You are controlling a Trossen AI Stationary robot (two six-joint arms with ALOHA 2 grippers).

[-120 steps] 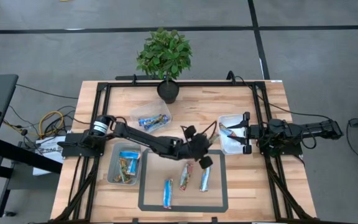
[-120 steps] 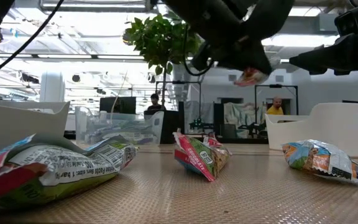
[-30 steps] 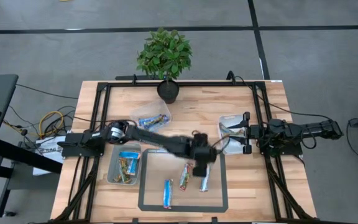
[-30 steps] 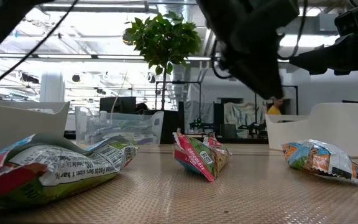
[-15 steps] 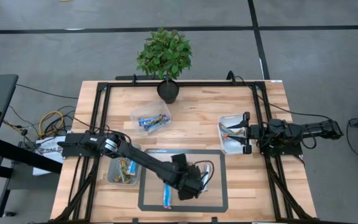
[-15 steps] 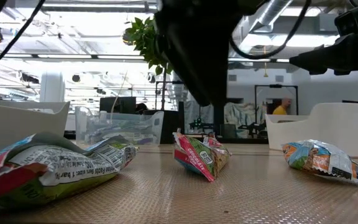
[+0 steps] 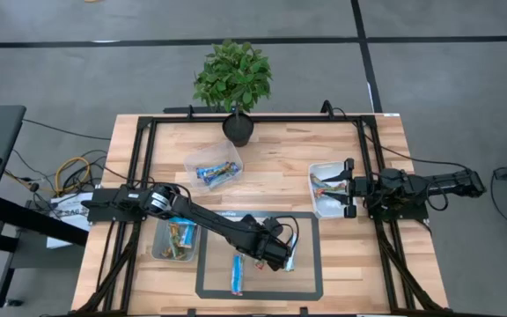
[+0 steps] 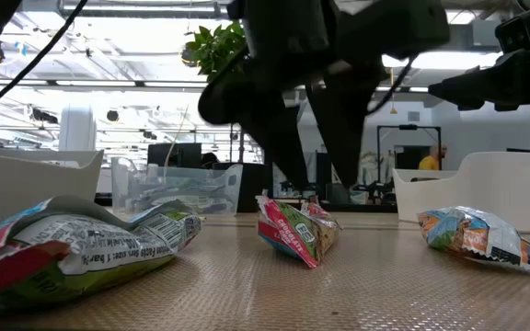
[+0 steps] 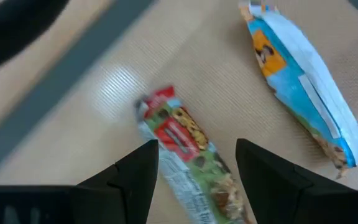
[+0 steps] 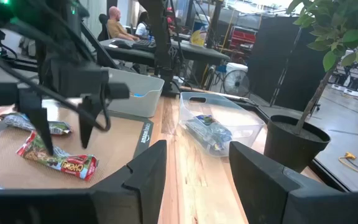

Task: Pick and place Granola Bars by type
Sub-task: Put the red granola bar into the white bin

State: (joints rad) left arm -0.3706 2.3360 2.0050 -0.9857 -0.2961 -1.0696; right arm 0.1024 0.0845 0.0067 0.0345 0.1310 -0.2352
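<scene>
Lengthwise between the open left gripper (image 9: 194, 171) fingers, the red-green granola bar (image 9: 188, 158).

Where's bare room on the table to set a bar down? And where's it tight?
Free: bare wood between the plant pot and the right bin, and the mat's front right corner. Tight: mat centre, where the open left claw straddles the red-green bar beside the blue bar; another blue bar lies front left.

1. Some readable text on the bar wrappers (image 9: 191, 155); other print was too blurred/small to make out.
2. Mat (image 10: 143, 134) edge carried a small line of lettering, illegible.
3. No signs or nos. readable elsewhere.
</scene>
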